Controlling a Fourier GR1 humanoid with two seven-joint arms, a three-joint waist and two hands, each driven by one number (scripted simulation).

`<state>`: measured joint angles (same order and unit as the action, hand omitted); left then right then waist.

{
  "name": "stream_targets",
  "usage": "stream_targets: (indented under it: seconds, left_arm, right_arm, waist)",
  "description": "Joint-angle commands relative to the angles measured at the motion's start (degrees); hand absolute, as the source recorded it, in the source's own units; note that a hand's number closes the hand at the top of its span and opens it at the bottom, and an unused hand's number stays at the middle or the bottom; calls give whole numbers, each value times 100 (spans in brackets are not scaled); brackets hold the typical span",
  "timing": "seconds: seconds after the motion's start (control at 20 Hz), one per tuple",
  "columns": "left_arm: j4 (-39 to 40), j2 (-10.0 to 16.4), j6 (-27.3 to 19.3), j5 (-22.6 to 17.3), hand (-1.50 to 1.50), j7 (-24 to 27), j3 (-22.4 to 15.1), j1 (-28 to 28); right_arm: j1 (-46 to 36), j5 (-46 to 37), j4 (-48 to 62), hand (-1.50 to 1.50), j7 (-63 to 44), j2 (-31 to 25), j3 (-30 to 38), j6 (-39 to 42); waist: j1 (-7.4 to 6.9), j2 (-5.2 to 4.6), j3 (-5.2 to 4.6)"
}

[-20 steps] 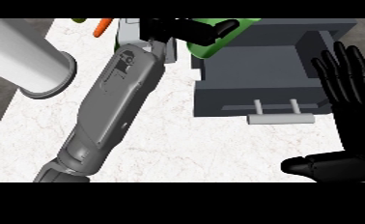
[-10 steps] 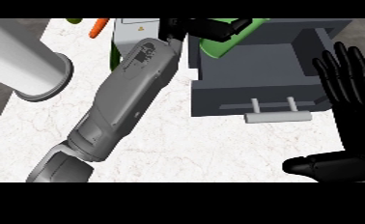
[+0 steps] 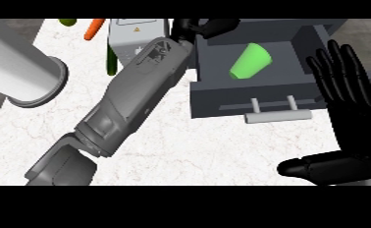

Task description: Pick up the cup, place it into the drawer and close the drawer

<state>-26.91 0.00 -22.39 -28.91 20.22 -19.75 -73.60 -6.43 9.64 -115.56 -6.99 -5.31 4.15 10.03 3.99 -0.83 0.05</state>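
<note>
Since the earlier frames the green cup (image 3: 250,61) has left the left hand (image 3: 210,26) and gone down past the drawer's rim; it now lies tilted on its side inside the open drawer (image 3: 217,105), towards the middle of the compartment, touching neither hand. The left hand has shifted to the drawer's back left corner, at the view's top edge. Its fingers are loosened and spread, apart from the cup and closed on nothing. The grey left forearm (image 3: 138,94) runs slantwise from the lower left up to that corner, passing just beside the drawer's left wall.

The drawer stands pulled out over the marbled white counter (image 3: 188,148), its pale bar handle (image 3: 278,116) fixed to the front wall.

The right hand (image 3: 348,124) shows to the right of the drawer, near the view's edge, resting with straight fingers pointing up and slightly fanned, the thumb out towards the left below the drawer's front; it holds nothing and touches nothing.

Left of the drawer, behind the forearm, stands a grey box (image 3: 136,35) with a warning label. Further left of the drawer lie an orange carrot (image 3: 94,28) and a small green vegetable (image 3: 67,22), and a large grey cylinder (image 3: 29,77) lies well apart from the drawer at the view's left edge.
</note>
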Motion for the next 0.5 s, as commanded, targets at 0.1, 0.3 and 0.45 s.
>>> stream_targets:
  seconds: [0.1,0.3,0.45]
  left_arm:
    - [196,0,-217,-456,150,-29,-691,-98]
    - [489,0,-417,-307,150,-138,-1114,-170]
    - [726,0,-430,-231,-150,-254,-1284,-343]
  right_arm:
    - [-405,106,212,-150,-97,-126,110,35]
    - [-153,238,29,-150,-77,-42,86,72]
    - [-87,-40,-270,-150,-204,106,-252,-74]
  waist:
    - [104,-25,3]
    - [234,-49,8]
    - [238,-48,4]
